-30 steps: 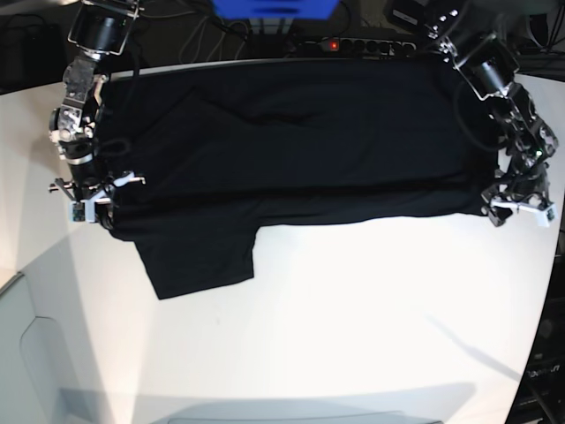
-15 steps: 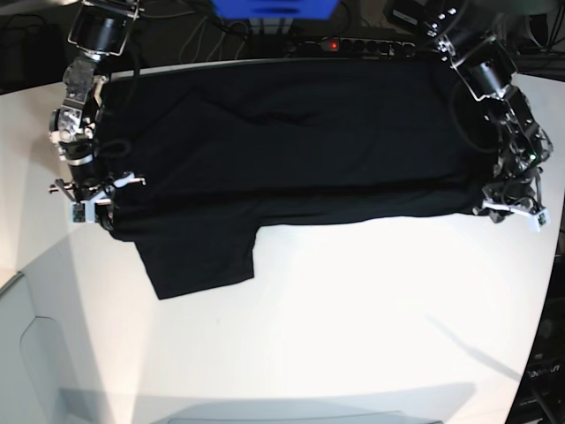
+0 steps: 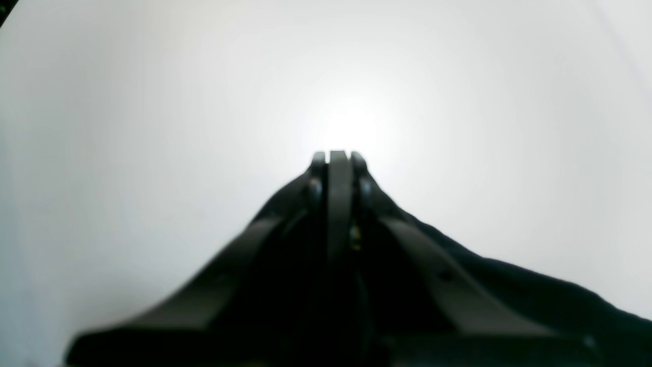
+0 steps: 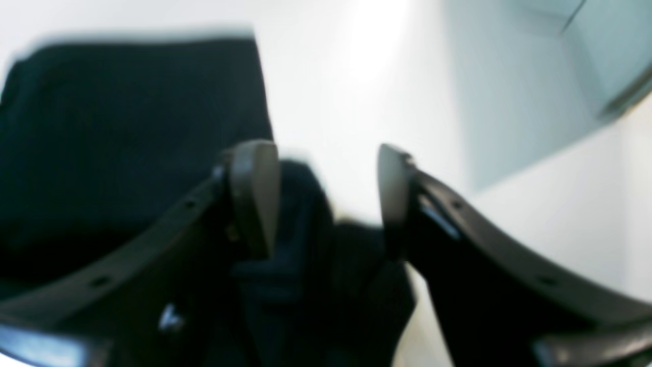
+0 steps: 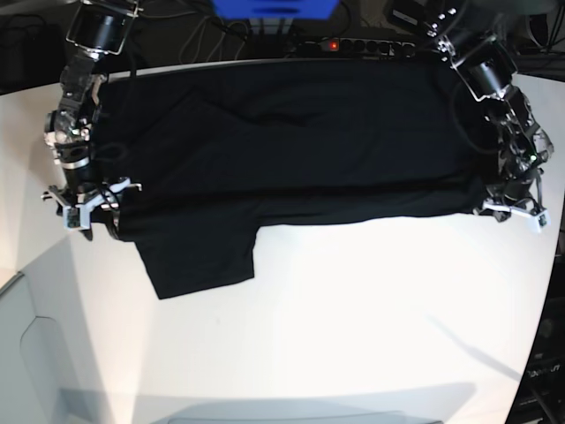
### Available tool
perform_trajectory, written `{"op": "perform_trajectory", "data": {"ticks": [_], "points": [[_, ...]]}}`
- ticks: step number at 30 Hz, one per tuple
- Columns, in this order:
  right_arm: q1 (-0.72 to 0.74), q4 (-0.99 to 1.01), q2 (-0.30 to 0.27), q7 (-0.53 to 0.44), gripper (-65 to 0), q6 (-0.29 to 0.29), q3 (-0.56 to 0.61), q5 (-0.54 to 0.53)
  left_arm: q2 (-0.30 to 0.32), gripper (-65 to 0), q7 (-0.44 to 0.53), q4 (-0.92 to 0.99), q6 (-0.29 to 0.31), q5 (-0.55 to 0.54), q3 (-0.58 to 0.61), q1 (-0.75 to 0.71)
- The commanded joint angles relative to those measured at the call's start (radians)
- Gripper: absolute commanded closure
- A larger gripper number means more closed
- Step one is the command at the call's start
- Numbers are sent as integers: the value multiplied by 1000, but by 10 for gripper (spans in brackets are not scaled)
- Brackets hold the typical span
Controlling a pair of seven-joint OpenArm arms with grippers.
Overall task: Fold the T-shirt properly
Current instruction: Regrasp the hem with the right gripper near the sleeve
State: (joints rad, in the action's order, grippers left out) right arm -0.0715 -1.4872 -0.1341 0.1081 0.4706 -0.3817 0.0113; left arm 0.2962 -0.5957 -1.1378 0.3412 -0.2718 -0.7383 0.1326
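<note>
The black T-shirt (image 5: 291, 141) lies spread across the far half of the white table (image 5: 353, 309), with a straight folded front edge and one sleeve (image 5: 199, 256) sticking out toward the front left. No print or label shows. My left gripper (image 5: 514, 212) is at the shirt's right edge. In the left wrist view it (image 3: 337, 155) is shut, with a thin dark strip pinched between its fingertips and black cloth (image 3: 535, 300) trailing behind. My right gripper (image 5: 84, 210) is at the shirt's left edge. In the right wrist view it (image 4: 326, 199) is open over the black cloth (image 4: 127, 127).
A power strip with a red light (image 5: 353, 42), cables and a blue object (image 5: 274, 7) lie behind the table's far edge. At the table's left front corner stands a pale grey panel with a metal edge. Bare white tabletop fills the front half.
My right gripper has shifted slightly left and outward at the shirt's left edge. My left gripper has moved a little at the right edge. The shirt itself lies as before.
</note>
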Motion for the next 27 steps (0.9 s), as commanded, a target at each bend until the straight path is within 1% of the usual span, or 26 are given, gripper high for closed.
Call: {"op": "perform_trajectory", "data": {"ticks": [1,4,7,10,12,14,18,22,25,27], "points": [[14,-39,3,-29,-346,3,-4,-17,19,-1,21,-37,5,-11,-4,16],[25,-86,21,-20,-365,3,-3,-17,18,-1,21,-69,5,-11,-5,12],[86,-56,27,-12,-369,3,11,-12,18,-1,21,-81,2,-11,-5,3],[195,52,21,77,-369,3,45,-12,18,-1,21,-81,3,-11,-5,2],[273,144,4,152,-369,3,48,-10,18,-1,21,-81,3,-11,-5,2],[335,231,-11,189,-369,3,66,-10,18,-1,21,-81,3,-10,-5,2],[428,399,-51,189,-369,3,145,-10,18,-1,21,-81,3,-8,-4,2],[531,570,-66,187,-369,3,247,-10,18,-1,21,-81,2,-7,-4,3],[585,662,-62,186,-369,3,261,-10,18,-1,21,-80,2,-7,-4,2],[606,701,-58,164,-369,1,261,-10,18,-1,21,-77,2,-7,-4,3]]}}
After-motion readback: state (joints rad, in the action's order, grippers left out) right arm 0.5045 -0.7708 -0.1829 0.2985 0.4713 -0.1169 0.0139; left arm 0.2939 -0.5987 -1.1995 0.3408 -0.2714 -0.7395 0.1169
